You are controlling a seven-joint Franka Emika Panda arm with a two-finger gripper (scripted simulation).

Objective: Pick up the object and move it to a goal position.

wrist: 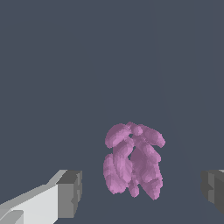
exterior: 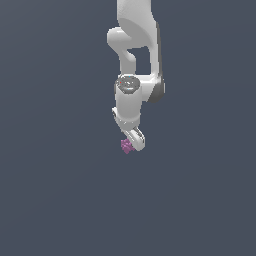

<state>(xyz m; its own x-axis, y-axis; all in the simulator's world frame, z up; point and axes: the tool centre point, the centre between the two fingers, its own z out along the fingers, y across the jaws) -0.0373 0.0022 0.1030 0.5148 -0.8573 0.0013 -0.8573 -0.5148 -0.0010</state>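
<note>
Between the fingertips of the gripper [wrist: 140, 192] a wide gap is seen in the wrist view, and part of it is taken up by the knobbly magenta object [wrist: 133, 162]. Free room is left on both sides of the clump: it is touched by neither the grey pad [wrist: 70, 193] nor the opposite pad [wrist: 214, 190]. Beyond the fingers only flat grey-blue ground [exterior: 60, 200] is shown in the exterior view, open on every side of the fingertips but the left, where the magenta object sits.
</note>
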